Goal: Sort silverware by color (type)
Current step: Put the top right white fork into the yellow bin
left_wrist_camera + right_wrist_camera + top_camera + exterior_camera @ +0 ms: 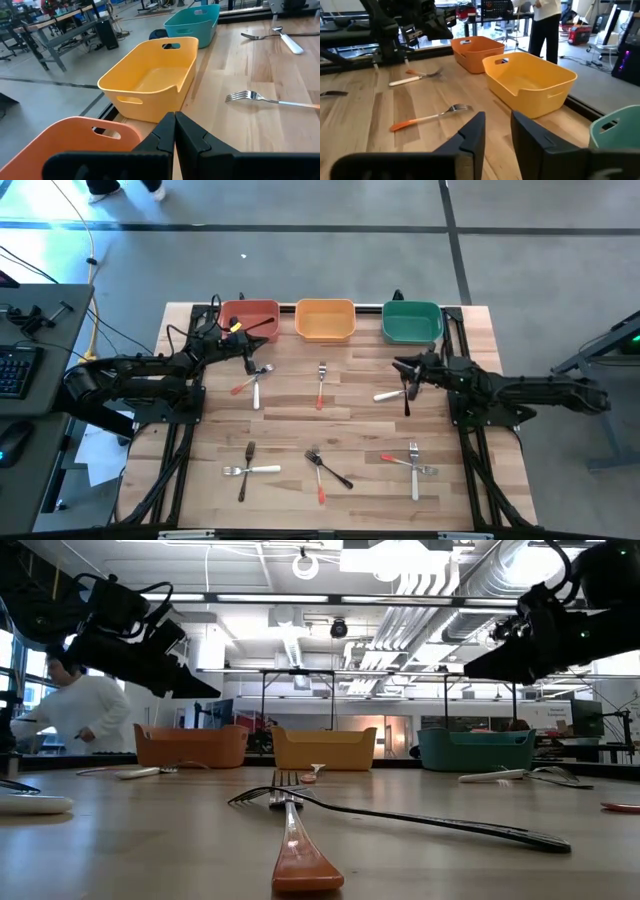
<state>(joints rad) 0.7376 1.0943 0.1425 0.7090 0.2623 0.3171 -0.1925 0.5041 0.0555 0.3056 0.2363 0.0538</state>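
Observation:
Forks lie about the wooden table (330, 420): a white one (256, 388) crossing a red-handled one (243, 384) at the left, a red-handled one (321, 385) in the middle, a white one (390, 393) beside a dark one (407, 402) at the right, and several more in crossed pairs near the front (318, 470). My left gripper (264, 326) is shut and empty, raised over the red bin (250, 315). My right gripper (408, 372) is open and empty, raised above the white and dark forks; its fingers show apart in the right wrist view (497, 132).
The red bin, the orange bin (325, 320) and the green bin (412, 322) stand in a row along the table's far edge. In the low view a red-handled fork (300, 850) and a dark fork (430, 820) lie close to the camera. A person (85, 710) stands beyond the table.

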